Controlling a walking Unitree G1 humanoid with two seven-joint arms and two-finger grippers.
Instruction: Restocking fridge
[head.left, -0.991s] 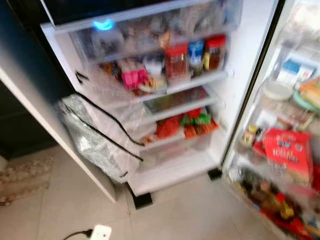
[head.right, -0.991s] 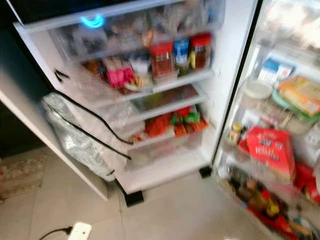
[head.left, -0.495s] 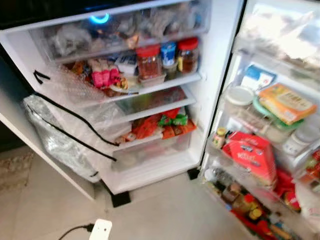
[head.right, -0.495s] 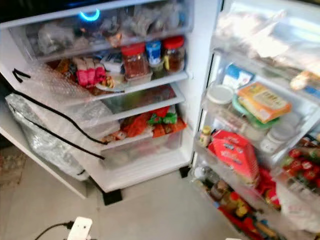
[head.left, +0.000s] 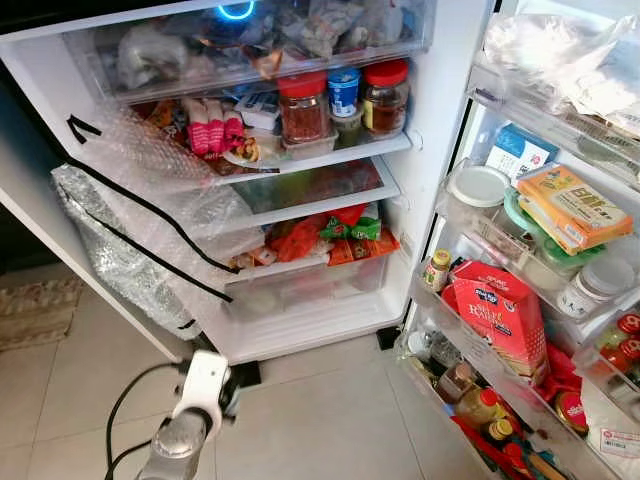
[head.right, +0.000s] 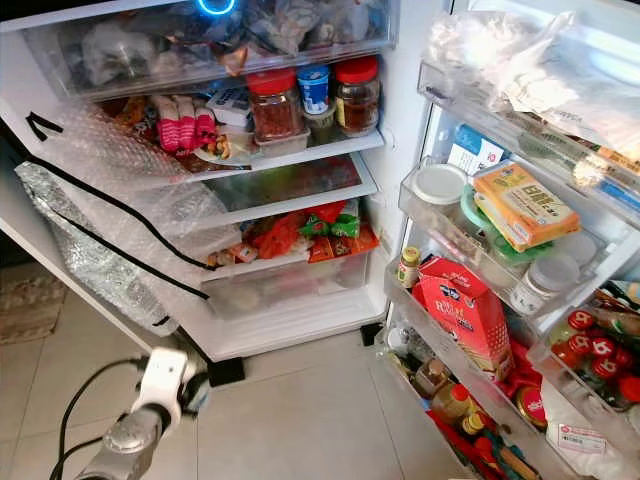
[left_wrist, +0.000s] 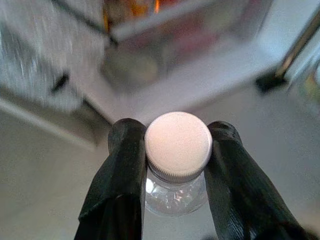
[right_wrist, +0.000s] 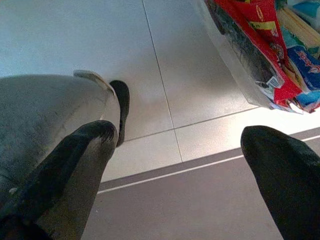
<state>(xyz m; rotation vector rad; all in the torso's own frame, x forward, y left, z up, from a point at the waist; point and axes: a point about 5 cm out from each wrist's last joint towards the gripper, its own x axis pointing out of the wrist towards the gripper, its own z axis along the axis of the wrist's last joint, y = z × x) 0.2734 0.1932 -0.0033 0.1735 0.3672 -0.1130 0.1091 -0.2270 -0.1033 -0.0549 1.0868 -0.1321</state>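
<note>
A: Bottle (left_wrist: 177, 165), white-capped, is clamped between the left gripper (left_wrist: 176, 150) fingers, low at seven o'clock before the open fridge (head.left: 300, 330).

B: New since half a second ago?

A: Yes, the left arm rose into sight; delivery begins. Right gripper (right_wrist: 180, 150) hangs spread wide, empty.

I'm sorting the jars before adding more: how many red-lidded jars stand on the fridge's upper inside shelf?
2: one red-lidded jar left of the blue-lidded jar, the other red-lidded jar right of it, near the shelf's right end. Others may be hidden behind them.
</note>
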